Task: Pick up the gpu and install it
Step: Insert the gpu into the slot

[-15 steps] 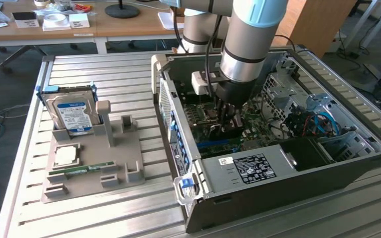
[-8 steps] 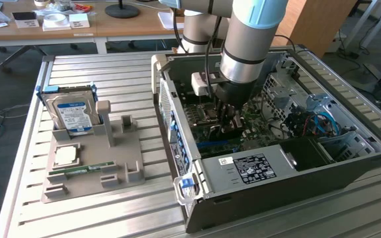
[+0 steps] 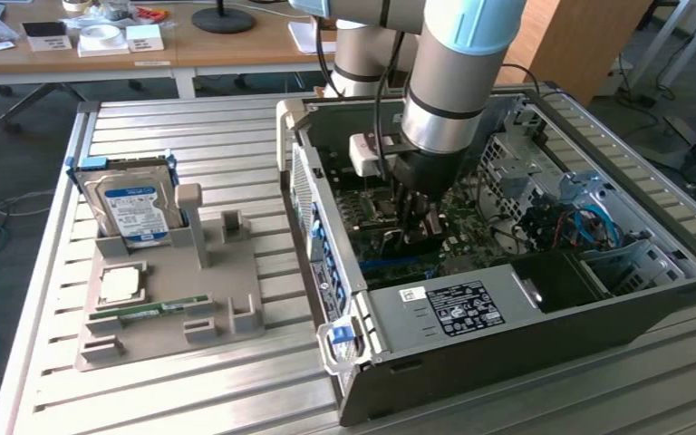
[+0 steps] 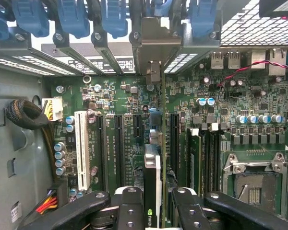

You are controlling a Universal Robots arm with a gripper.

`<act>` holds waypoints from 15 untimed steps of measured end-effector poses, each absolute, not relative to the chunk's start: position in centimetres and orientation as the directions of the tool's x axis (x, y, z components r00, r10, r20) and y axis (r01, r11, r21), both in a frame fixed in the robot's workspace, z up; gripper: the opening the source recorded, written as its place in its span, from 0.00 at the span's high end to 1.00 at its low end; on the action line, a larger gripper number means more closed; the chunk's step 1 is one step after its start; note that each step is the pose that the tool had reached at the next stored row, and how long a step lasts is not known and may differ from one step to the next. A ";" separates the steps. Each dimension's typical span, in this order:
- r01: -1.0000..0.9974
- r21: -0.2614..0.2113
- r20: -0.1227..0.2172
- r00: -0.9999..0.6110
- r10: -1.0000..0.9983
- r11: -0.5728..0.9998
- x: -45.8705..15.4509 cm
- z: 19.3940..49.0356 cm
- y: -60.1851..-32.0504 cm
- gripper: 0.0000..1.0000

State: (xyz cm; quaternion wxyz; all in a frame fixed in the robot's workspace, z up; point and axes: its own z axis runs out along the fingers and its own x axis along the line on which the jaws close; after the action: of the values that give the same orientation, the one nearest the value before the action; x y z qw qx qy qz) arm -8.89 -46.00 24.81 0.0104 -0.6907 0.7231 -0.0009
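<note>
Inside the black two-fingered claw (image 4: 153, 211), pinched narrow on both flat faces: the gpu (image 4: 152, 177), a thin dark circuit card with pale metal end bracket. Held upright, edge-on, over the long black expansion slots (image 4: 120, 143) of a green motherboard (image 4: 110, 98), within an open dark metal computer case (image 3: 542, 353). Likely light, stiff, fragile; best gripped on bare board, squarely, away from components.
</note>
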 end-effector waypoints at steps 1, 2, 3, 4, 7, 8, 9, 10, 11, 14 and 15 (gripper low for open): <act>-0.999 -0.016 -0.014 -0.046 -0.999 0.046 -8.9 24.8 -46.0 0.73; -0.999 -0.016 -0.014 -0.046 -0.999 0.046 -8.9 24.7 -46.0 0.73; -0.999 -0.016 -0.014 -0.046 -0.999 0.046 -8.9 24.7 -46.0 0.73; -0.999 -0.016 -0.014 -0.046 -0.999 0.046 -8.9 24.7 -46.0 0.73; -0.999 -0.016 -0.014 -0.046 -0.999 0.046 -8.9 24.7 -46.0 0.73; -0.999 -0.016 -0.014 -0.046 -0.999 0.046 -8.9 24.6 -46.0 0.73; -0.999 -0.016 -0.014 -0.046 -0.999 0.046 -8.9 24.6 -46.0 0.73; -0.999 -0.016 -0.014 -0.046 -0.999 0.046 -8.9 24.6 -45.9 0.73; -0.999 -0.016 -0.014 -0.046 -0.999 0.046 -8.9 24.6 -45.9 0.73; -0.999 -0.016 -0.014 -0.046 -0.999 0.046 -8.9 24.6 -45.9 0.73; -0.999 -0.016 -0.014 -0.046 -0.999 0.046 -8.9 24.6 -45.9 0.73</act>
State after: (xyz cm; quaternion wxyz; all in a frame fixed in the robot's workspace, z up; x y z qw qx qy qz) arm -8.90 -45.88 24.61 0.0104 -0.6907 0.7230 -0.0009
